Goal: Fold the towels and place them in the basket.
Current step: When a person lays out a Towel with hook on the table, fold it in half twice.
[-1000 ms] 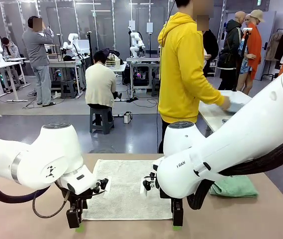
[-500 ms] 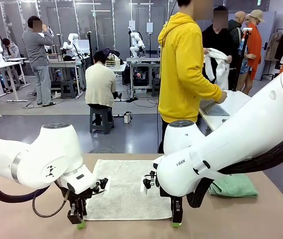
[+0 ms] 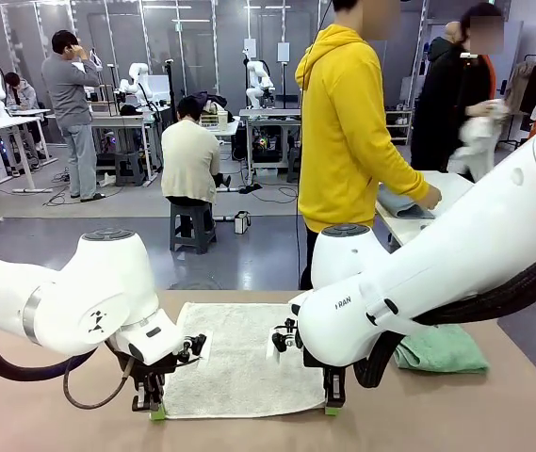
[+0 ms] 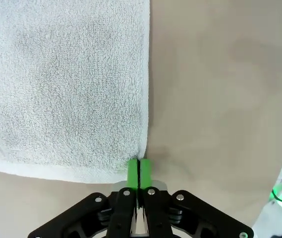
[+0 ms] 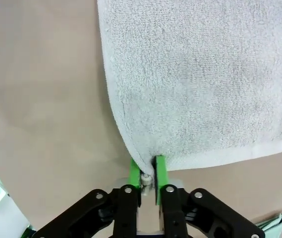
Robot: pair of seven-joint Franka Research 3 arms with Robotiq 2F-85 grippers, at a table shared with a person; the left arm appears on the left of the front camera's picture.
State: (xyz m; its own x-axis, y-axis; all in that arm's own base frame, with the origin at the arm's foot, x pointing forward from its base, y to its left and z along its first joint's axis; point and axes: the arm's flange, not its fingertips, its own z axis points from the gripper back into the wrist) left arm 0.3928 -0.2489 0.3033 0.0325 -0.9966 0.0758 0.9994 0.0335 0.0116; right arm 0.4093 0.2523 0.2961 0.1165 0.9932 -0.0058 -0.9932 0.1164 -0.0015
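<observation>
A cream towel lies spread flat in the middle of the table. My left gripper is at its near left corner; in the left wrist view the green pads are pressed together right on that corner of the cream towel. My right gripper is at the near right corner. In the right wrist view the right gripper pinches the corner of the cream towel, which curls up into the pads. A mint green towel lies bunched at the right, behind my right arm. The basket is out of view.
A person in a yellow hoodie stands just beyond the table's far edge, hands on another table at the right. Bare tan tabletop lies left of the towel and along the near edge.
Both grippers have shut on the cream towel's near corners, their fingers drawing in a little toward the towel. The towels themselves lie as before.
</observation>
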